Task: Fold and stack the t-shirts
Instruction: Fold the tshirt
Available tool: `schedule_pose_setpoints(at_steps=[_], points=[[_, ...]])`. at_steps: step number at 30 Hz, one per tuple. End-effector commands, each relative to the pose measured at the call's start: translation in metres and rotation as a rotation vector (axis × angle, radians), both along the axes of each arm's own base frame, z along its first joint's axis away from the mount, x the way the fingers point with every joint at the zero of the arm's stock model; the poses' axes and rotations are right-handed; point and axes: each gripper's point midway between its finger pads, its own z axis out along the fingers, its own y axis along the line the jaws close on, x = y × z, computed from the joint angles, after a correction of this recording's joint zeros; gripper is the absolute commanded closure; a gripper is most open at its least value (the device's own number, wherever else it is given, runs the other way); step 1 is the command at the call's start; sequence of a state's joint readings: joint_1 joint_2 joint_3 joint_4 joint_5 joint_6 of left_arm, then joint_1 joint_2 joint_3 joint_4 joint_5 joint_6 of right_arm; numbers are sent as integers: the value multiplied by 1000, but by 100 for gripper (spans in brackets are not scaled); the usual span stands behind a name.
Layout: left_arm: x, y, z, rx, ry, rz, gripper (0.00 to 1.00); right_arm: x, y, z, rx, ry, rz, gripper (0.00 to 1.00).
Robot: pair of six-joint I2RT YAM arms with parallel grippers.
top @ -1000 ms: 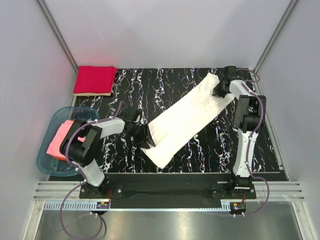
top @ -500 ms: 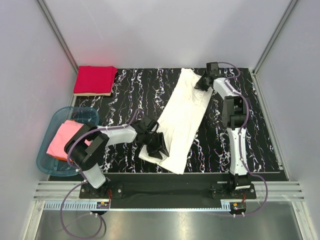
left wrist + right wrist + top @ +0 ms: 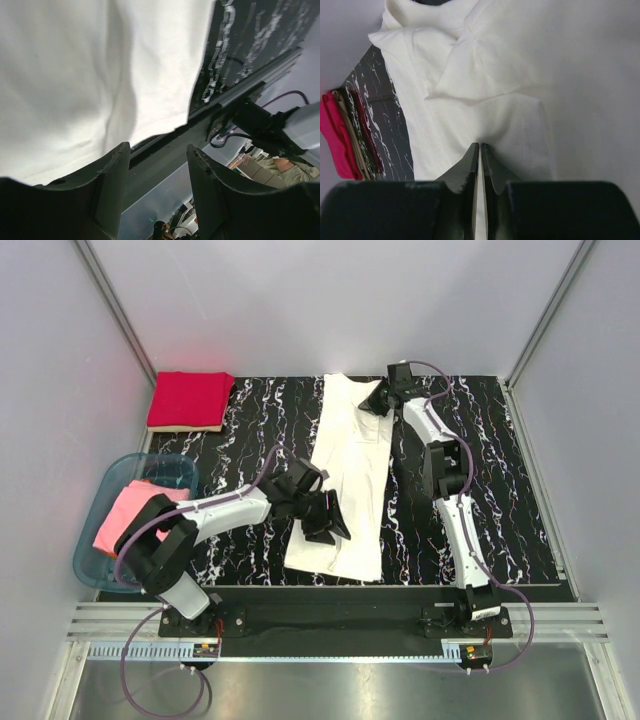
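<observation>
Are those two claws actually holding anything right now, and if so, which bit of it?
The right gripper pinches the white t-shirt by a thin fold at its far end. The left gripper is open over the near end, holding nothing.

You've got the mat point(image 3: 500, 500) mid-scene. The laid-out t-shirt point(image 3: 350, 480) lies on it, running near to far, approx mid-mat. A stack of folded t-shirts point(image 3: 188, 398) sits at the mat's far-L corner. The tub point(image 3: 95, 570) is L of the mat, near side, w/ another t-shirt point(image 3: 122, 520) inside. Your L tool point(image 3: 335, 525) is over the laid-out t-shirt's near-L edge; your R tool point(image 3: 378, 400) is at its far-R end.
</observation>
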State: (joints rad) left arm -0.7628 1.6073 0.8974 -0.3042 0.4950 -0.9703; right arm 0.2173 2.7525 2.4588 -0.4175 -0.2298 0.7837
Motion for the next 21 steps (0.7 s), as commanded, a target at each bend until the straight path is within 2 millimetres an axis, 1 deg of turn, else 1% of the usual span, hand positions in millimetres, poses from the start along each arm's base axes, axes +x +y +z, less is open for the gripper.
schedule_pose_setpoints(at_steps=[1,2,6,7,9,10,11,12,13,14,15,16,17,18,19,20,21], points=[[19,-7,39,-47,-113,4,46,-6,10,-37,17,78,11,87],[22,-5,41,-49,-114,14,46,-3,15,-38,31,67,20,87],[31,-1,40,-49,-106,39,46,5,21,-30,76,43,20,87],[36,1,41,-49,-111,48,46,5,25,-25,93,39,29,87],[42,3,38,-45,-110,49,45,6,27,-8,117,22,40,86],[50,5,40,-48,-116,63,44,2,31,-5,130,30,59,85],[55,5,38,-47,-114,65,44,1,33,21,137,-1,72,85],[59,5,39,-49,-121,64,43,-2,34,31,134,-5,81,83],[68,4,44,-58,-148,61,42,-4,33,43,118,-25,97,82],[72,3,39,-51,-144,55,42,-12,30,64,111,-34,101,80],[74,1,39,-59,-145,37,42,-17,26,72,96,-29,100,76],[81,-3,39,-63,-145,33,42,-25,21,94,69,-49,107,74],[83,-4,37,-63,-144,29,42,-29,17,105,50,-55,112,72],[85,-6,37,-67,-137,29,43,-41,11,107,23,-15,115,69],[90,-11,37,-73,-136,24,43,-49,6,125,-10,-36,132,64],[90,-13,36,-77,-131,16,44,-56,3,132,-19,-31,146,62],[90,-15,36,-81,-123,10,44,-68,-2,132,-33,10,160,61]])
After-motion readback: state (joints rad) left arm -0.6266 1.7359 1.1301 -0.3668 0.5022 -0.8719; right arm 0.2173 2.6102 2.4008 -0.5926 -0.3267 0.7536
